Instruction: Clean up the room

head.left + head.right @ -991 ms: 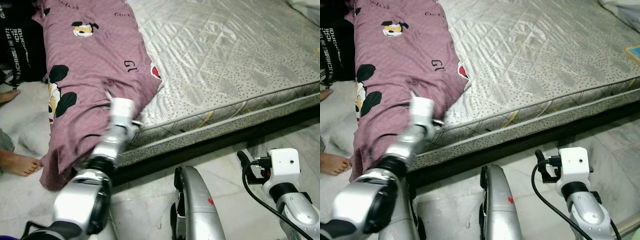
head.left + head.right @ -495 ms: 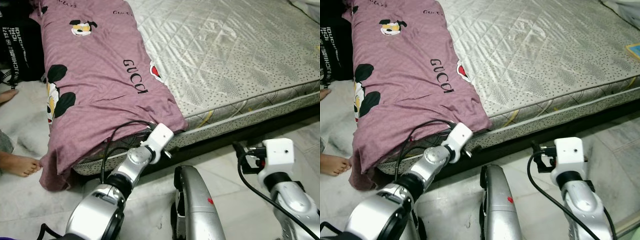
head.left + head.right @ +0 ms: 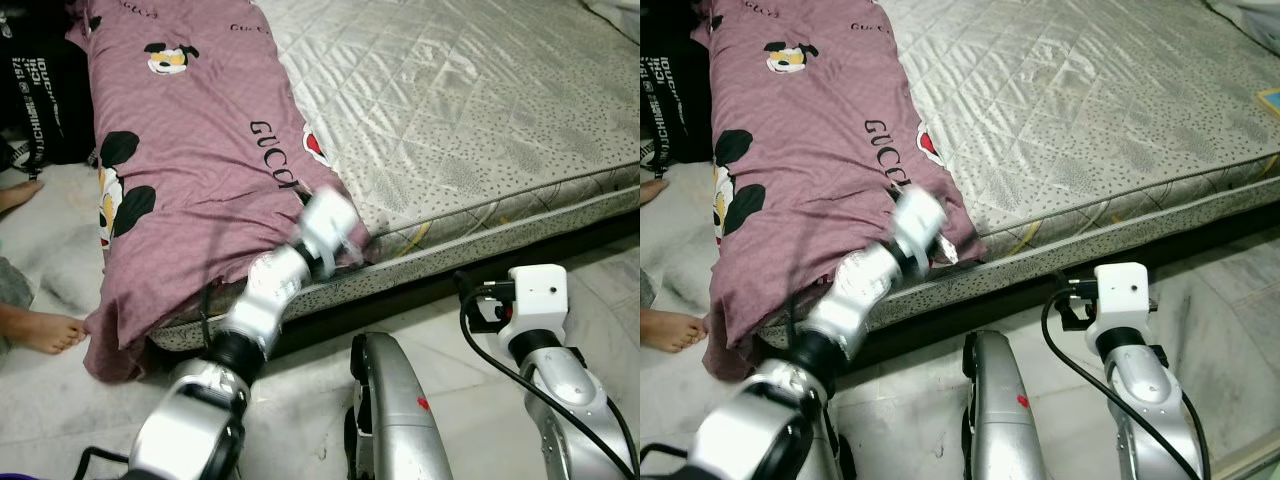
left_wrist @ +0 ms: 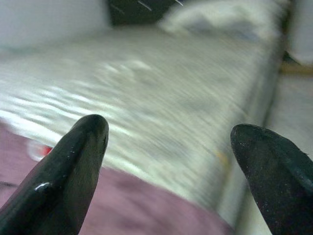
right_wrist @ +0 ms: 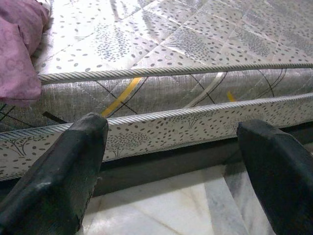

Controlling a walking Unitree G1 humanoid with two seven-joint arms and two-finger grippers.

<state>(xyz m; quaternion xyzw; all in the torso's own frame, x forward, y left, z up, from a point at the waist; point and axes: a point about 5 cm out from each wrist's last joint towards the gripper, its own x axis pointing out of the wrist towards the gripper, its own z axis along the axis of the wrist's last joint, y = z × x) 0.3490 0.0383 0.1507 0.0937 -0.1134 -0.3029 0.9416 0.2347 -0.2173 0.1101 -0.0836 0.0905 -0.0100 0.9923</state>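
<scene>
Marble floor (image 3: 60,400) runs beside a mattress (image 3: 480,110) half draped with a purple sheet (image 3: 180,170). Left gripper (image 4: 168,147), fingers spread, hovers blurred, seemingly at the sheet's corner; right gripper (image 5: 171,161), also spread, faces the mattress edge.

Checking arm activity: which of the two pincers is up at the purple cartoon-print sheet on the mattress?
The left pincer, fingers apart, raised at the purple cartoon-print sheet's corner on the quilted grey mattress. The right pincer sits low, facing the mattress side.

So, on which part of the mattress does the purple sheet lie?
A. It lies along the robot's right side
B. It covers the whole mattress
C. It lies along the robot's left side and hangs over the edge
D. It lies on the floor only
C: the purple sheet covers the left strip of the mattress and hangs over its edge.
</scene>
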